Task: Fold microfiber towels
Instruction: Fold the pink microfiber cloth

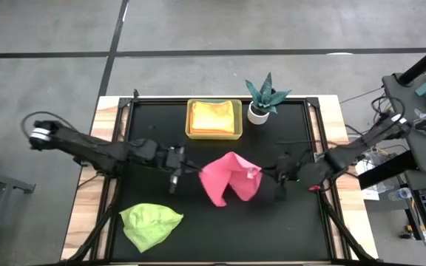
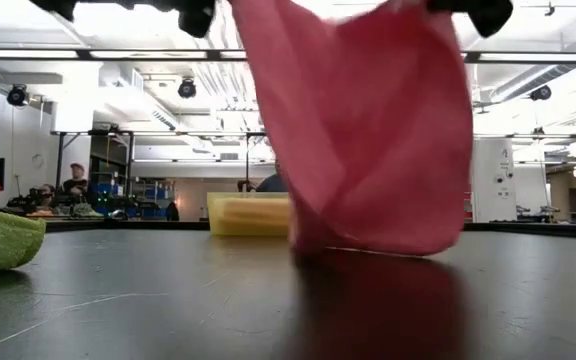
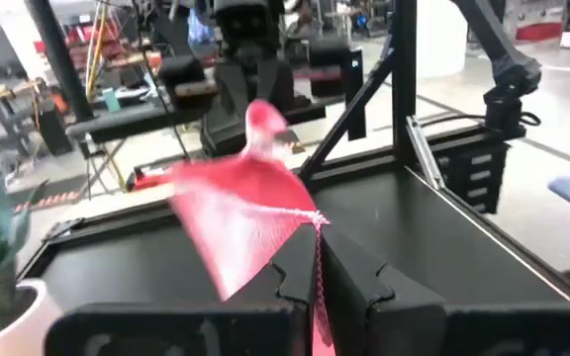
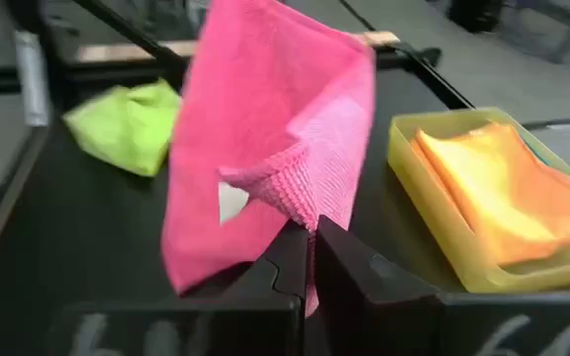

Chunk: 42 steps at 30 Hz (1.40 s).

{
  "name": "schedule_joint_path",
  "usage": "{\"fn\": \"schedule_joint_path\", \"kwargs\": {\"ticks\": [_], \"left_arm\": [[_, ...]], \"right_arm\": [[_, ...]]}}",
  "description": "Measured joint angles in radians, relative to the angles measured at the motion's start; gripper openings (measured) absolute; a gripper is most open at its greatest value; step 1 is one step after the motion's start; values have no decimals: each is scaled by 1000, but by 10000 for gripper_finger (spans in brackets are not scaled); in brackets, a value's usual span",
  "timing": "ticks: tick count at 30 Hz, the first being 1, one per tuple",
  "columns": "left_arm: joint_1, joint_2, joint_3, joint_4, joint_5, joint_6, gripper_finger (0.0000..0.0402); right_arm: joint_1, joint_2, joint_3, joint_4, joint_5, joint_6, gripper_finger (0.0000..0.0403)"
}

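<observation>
The pink towel hangs in the air over the middle of the black table, a little in front of the yellow tray, and both arms hold it up. The left gripper is closed on the corner of the pink towel that is farther from the plant; in the left wrist view the two dark fingers press together with pink cloth between them. The right gripper is closed on the opposite corner, on the plant's side of the tray, and in the right wrist view its fingers pinch a fold of the cloth. In the low view the towel falls from the two grippers like a loose bag, and its lowest edge touches the table or is just above it; I cannot tell which. The yellow tray stands at the back edge of the table and holds an orange-yellow towel, lying flat inside it. The plant in its white pot stands just beside the tray, on the side of the right arm. The lime green towel lies crumpled on the table, well apart from the tray, near the front corner on the left arm's side.
</observation>
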Motion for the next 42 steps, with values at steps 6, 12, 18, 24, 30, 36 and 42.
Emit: {"fn": "schedule_joint_path", "kwargs": {"ticks": [6, 12, 18, 24, 30, 36, 42], "left_arm": [[6, -237, 8, -283, 0, -50, 0], [63, -334, 3, -333, 0, -49, 0], [201, -351, 28, -452, 56, 7, 0], [246, -320, 42, -444, 149, 7, 0], [234, -217, 30, -425, 246, -18, 0], [191, -19, 30, -255, 271, -49, 0], [142, 173, 31, -56, 333, -49, 21]], "right_arm": [[-1, -144, 0, -54, -81, -22, 8], [-43, -196, 0, -63, 17, -40, 8], [-147, -196, 0, -62, 21, -102, 8], [-179, -192, 20, -58, -10, -103, 8], [-177, -153, 9, -56, -227, -76, 8], [-136, -25, -39, -15, -267, -8, 8], [-84, 97, -40, 71, -272, 1, 8]]}}
